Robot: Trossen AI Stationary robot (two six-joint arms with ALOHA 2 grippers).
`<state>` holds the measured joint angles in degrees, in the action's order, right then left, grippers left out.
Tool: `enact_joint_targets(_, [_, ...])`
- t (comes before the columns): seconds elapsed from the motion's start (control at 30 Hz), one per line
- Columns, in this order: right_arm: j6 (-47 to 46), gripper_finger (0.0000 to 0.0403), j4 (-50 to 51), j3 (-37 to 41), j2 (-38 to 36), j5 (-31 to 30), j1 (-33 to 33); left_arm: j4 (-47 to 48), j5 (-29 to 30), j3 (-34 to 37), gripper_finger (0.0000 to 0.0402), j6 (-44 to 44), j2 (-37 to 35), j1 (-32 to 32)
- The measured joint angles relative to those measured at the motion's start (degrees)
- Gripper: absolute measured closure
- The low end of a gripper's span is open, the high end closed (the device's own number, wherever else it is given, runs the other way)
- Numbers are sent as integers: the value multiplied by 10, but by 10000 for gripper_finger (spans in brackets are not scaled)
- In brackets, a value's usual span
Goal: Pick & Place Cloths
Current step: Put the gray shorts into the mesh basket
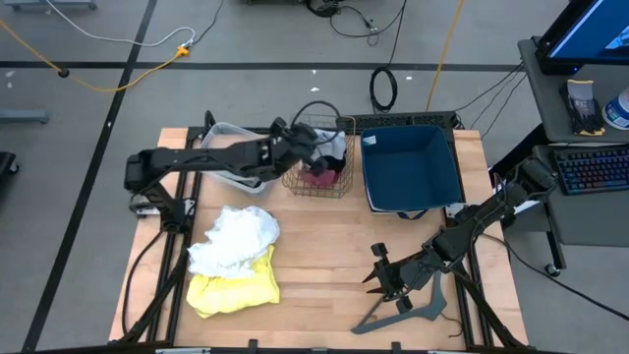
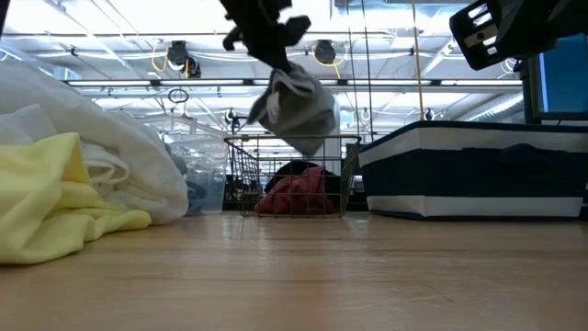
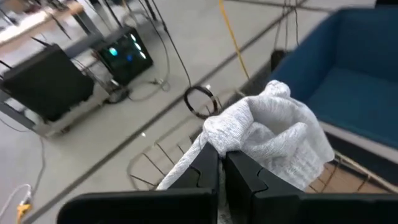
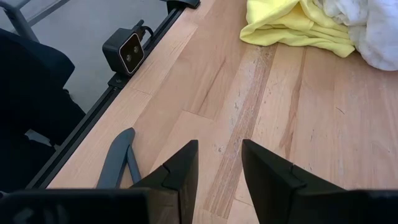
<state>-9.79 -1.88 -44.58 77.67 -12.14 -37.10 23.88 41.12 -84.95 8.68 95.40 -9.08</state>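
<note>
My left gripper [image 1: 303, 140] is shut on a light grey cloth [image 2: 299, 103] that hangs in the air above the wire basket [image 2: 292, 175]. The basket holds a maroon cloth [image 2: 296, 196] with a black cloth [image 2: 299, 169] behind it. A white cloth [image 1: 236, 236] lies heaped on the table's left half, its near edge resting on a yellow cloth [image 1: 234, 287]. My right gripper [image 4: 217, 163] hovers open over bare wood near the table's front right, with nothing between its fingers. My left gripper pinches a bunched fold of the light grey cloth [image 3: 219, 142] between its two fingers [image 3: 205, 171]. The fingers come from the table's left, slanting a little downward. The cloth bulges ahead of the fingertips and droops below them, lifted clear of the basket's rim.
A dark blue bin [image 1: 411, 169] stands right of the basket. A pale tub [image 1: 228, 147] sits under my left arm at the back left. A thin grey hanger [image 1: 405, 311] lies by my right gripper at the front right. A small camera [image 4: 127, 51] sits at the table's near edge.
</note>
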Motion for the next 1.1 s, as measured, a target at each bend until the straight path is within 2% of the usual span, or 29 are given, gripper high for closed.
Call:
enact_joint_targets(0.47, [0, 287, 0, 0, 0, 0, 0, 47, -115, 0, 395, 68, 101, -53])
enact_joint_targets(0.8, [0, 287, 0, 0, 0, 0, 0, 51, -203, 0, 390, 81, 170, -85])
enact_joint_targets(0.97, [0, 287, 0, 0, 0, 0, 0, 52, -263, 0, 396, 84, 187, -95])
enact_joint_targets(1.1, [0, 287, 0, 0, 0, 0, 0, 50, -281, 0, 396, 84, 185, -97])
